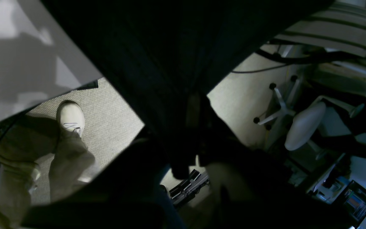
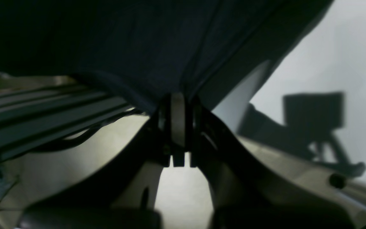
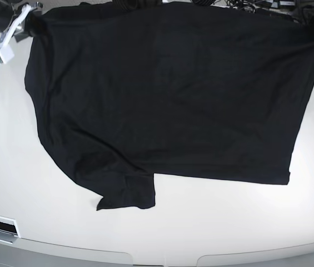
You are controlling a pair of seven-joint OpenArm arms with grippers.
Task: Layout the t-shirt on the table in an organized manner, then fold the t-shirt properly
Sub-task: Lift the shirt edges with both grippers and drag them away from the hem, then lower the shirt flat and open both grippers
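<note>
- The left hand (image 1: pixel 192 133) is clenched on a bunched fold of the shirt (image 1: pixel 157 57); in its wrist view the dark cloth fans up and out from the pinched spot toward 12 o'clock.
- In the base view that hand sits at about 2 o'clock, at the shirt's far corner, mostly cut off by the right edge of the picture.
- The right hand (image 2: pixel 179 127) is likewise clenched on the shirt (image 2: pixel 145 47); its two fingers (image 2: pixel 178 121) stand pressed together with the fabric gathered right above them.
- In the base view the right hand (image 3: pixel 30 19) is at about 10 o'clock, gripping the other far corner.
- The shirt (image 3: pixel 168 94) hangs stretched between the two hands and spreads down over the surface (image 3: pixel 229 222), covering most of its far half.
- One sleeve (image 3: pixel 128 194) juts toward 7 o'clock, wrinkled and lying on the surface.
- The straight edge runs from about 6 o'clock to 4 o'clock.
- The left wrist view also shows a surface corner (image 1: pixel 17 57) at 10 o'clock, a person's shoe (image 1: pixel 71 117) on carpet at 8 o'clock, and an office chair (image 1: pixel 303 127) at 3 o'clock.
</note>
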